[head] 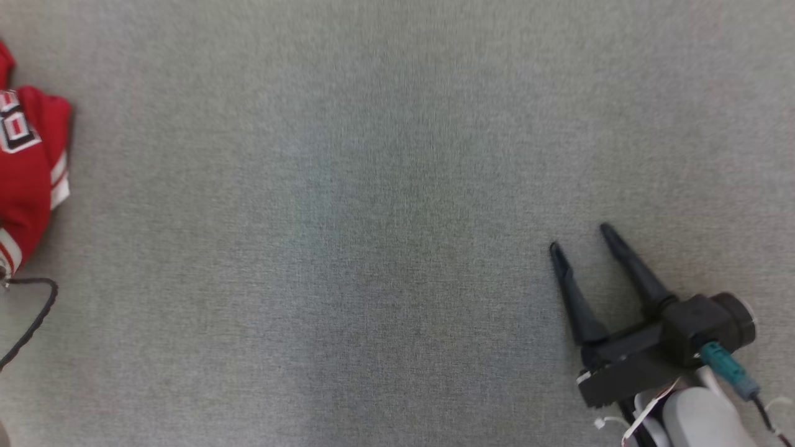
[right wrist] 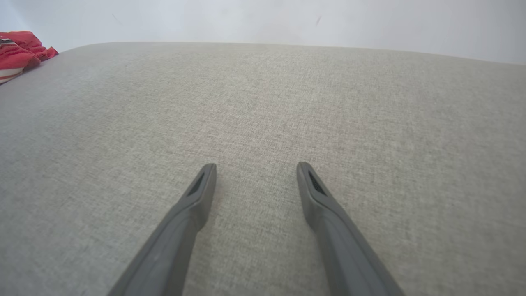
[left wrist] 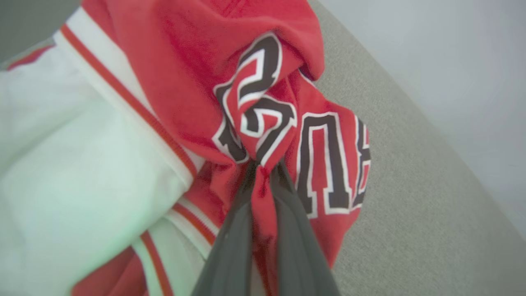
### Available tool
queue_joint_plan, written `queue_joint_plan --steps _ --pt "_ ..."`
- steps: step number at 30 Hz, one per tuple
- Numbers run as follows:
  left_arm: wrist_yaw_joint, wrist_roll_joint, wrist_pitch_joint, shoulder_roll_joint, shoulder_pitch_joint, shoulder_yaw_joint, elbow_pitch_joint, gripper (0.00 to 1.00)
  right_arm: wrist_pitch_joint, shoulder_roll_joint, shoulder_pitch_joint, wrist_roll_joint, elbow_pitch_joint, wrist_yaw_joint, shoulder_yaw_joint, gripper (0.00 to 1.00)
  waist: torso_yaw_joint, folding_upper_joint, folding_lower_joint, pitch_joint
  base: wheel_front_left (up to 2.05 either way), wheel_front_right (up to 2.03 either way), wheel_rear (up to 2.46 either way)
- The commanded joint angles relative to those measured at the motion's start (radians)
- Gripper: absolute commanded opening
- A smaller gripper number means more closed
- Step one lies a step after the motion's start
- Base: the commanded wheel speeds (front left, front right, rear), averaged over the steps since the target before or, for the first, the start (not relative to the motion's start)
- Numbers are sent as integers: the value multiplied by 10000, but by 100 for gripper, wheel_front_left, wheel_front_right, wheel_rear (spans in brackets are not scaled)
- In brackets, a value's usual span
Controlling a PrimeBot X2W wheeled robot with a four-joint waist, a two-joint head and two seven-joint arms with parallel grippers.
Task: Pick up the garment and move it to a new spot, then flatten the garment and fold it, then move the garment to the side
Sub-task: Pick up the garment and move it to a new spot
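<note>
We find the red-and-white garment (head: 28, 167) bunched at the far left edge of the grey tabletop (head: 372, 217). Our left gripper (left wrist: 265, 168) has its fingers (left wrist: 234, 230) clamped on a fold of red cloth just below the black lettering (left wrist: 324, 160). Our right gripper (head: 580, 238) hovers well apart over bare tabletop, fingers spread wide and holding nothing.

A flat grey woven-fabric surface (head: 385, 205) is spreading across the centre; a plain pale wall (right wrist: 263, 20) is rising along the top.
</note>
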Motion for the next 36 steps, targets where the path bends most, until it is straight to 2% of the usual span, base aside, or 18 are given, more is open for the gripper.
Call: queue_joint_plan --steps 1,10,16,23,27,36 --pt "-57 103 -68 53 146 -4 -244 0 -38 79 180 82 240 -31 106 100 12 -2 -1 -619 0 0 0" --pt "-148 13 335 213 80 -192 -1678 0 -365 425 517 383 914 -31 294 100 -221 -2 -1 -2272 0 0 0" --pt "-162 66 804 40 -182 -732 -2762 0 -600 710 802 620 1478 -31 397 100 -590 -2 -1 -3473 0 0 0" --pt "-95 -351 1109 -655 -682 -1282 -3813 0 -781 979 1082 760 1853 -31 376 100 -1268 -2 -1 -4484 0 0 0" --pt "-258 -574 1112 -1184 -853 -1733 -4271 0 -819 1041 1122 786 1959 -31 475 100 -1792 -2 -1 -4847 0 0 0" --pt "-462 -717 870 -2362 -312 -2749 -4864 0 -840 1001 1111 818 1929 -31 588 100 -2878 -2 -1 -4982 0 0 0"
